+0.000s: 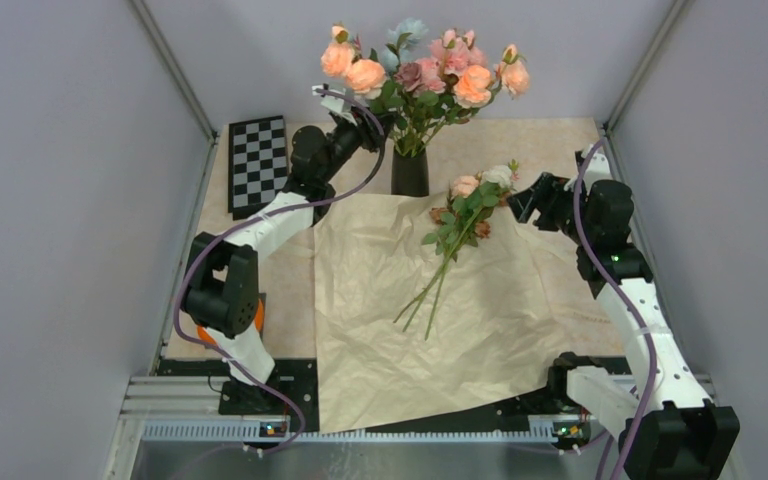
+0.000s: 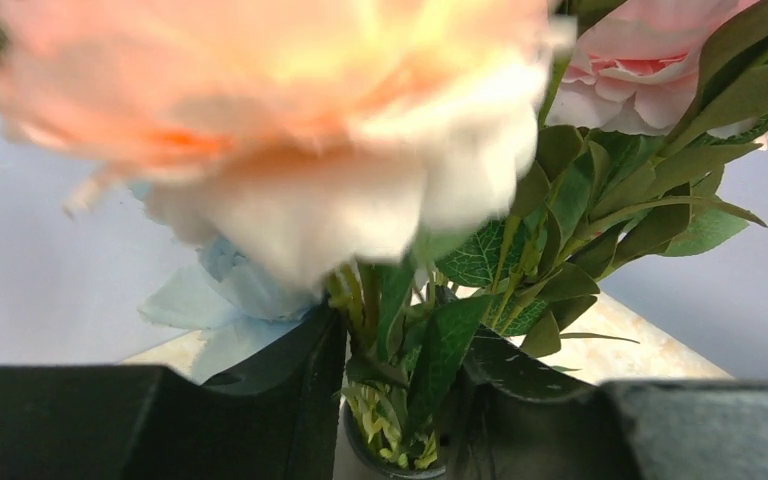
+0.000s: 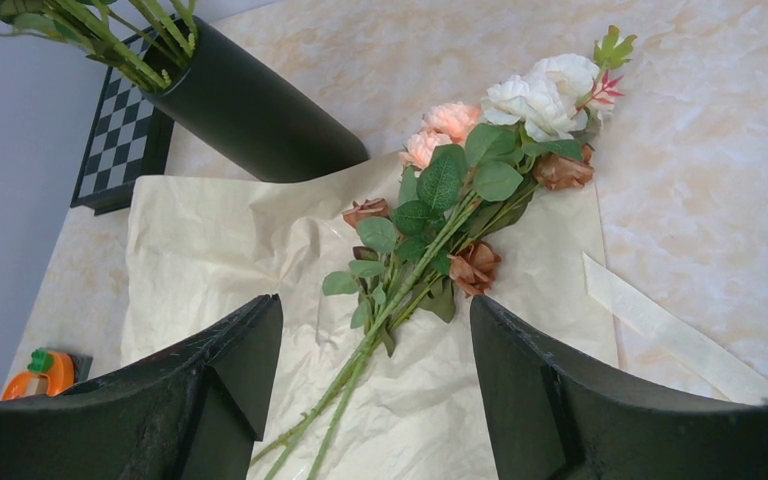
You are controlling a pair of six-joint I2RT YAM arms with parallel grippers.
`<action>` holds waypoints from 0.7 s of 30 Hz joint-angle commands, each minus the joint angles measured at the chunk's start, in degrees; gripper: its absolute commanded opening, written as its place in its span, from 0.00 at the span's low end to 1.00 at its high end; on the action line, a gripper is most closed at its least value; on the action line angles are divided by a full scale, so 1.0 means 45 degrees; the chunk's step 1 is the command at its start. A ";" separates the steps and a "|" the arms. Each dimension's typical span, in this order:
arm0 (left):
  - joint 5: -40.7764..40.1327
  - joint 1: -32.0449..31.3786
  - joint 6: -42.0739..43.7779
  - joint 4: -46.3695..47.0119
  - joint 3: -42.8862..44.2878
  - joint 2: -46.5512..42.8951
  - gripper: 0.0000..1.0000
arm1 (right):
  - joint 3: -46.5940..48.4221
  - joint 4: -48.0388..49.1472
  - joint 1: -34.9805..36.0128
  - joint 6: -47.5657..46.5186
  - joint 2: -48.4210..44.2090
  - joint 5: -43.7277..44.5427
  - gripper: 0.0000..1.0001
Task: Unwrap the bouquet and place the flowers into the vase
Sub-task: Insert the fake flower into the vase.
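A: Where is the left gripper (image 2: 405, 345)?

B: Up at the mouth of the vase (image 1: 409, 175). Its fingers are a little apart, one on each side of the stems of the tall bunch (image 1: 420, 70) standing in it. I see no stem pinched between them. A big peach bloom (image 2: 280, 120) fills most of its wrist view.

A: And the right gripper (image 3: 375, 305)?

B: Its jaws are wide and nothing is held. It hangs well above the right of the table, near the bloom end of the flowers (image 3: 440, 220), facing them as if lining up a pick.

A: So where do those flowers lie?

B: Loose on the opened paper (image 1: 380, 330), blooms toward the vase but apart from it, cut ends toward the near edge. A ribbon strip (image 3: 660, 320) lies on the bare tabletop beside the sheet.

A: Why leave the sheet spread flat?

B: I'd say it leaves the stems exposed, with nothing wrapped round them to get in the way of a pinch. The unwrapping looks done, but these stems are not yet in the vase.

A: Any worry?

B: The neck is narrow and already crowded, so threading more stems in will probably be fiddly
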 commanded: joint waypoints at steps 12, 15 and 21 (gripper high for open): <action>-0.0138 -0.0041 0.0130 0.0275 -0.0941 -0.1181 0.69 | -0.0178 0.0550 -0.0169 0.0155 -0.0175 -0.0072 0.70; -0.0217 -0.0043 0.0083 0.0387 -0.1250 -0.1489 0.83 | -0.0174 0.0552 -0.0179 0.0127 -0.0230 -0.0081 0.70; -0.0345 -0.0041 -0.0078 0.0565 -0.1986 -0.2303 0.99 | -0.0144 0.0386 -0.0177 0.0053 -0.0412 0.0022 0.70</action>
